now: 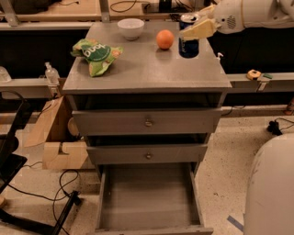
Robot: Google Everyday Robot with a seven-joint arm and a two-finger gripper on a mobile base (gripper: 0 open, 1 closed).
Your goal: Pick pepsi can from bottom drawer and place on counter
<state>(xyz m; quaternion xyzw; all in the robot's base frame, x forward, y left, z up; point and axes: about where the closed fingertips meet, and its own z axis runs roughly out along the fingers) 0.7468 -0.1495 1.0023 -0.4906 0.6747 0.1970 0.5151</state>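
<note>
Now, the biggest thing under your gripper (192, 30) is the counter (147, 73), the grey slab that spreads from beneath the hand out toward picture-left and toward the camera. Far below the hand and nearer the camera, the bottom drawer (147, 197) stands pulled out, its flat floor bare. Between that drawer and the hand sit two closed grey drawer fronts (147, 121), each with a round knob. Part of the robot's white arm (271, 183) bulks low at picture-right, well below the hand. The white arm (248, 13) reaches in from the upper right and ends at the hand over the counter's far right corner.

A green snack bag (96, 55) lies well off to picture-left of the hand, a white bowl (131, 27) nearer on that side, and an orange (165, 39) just beside it.

Your gripper clasps the pepsi can (189, 47), one tan finger (198, 29) lying across its upper part. The can is upright over the counter's surface; you cannot tell whether its base touches.
</note>
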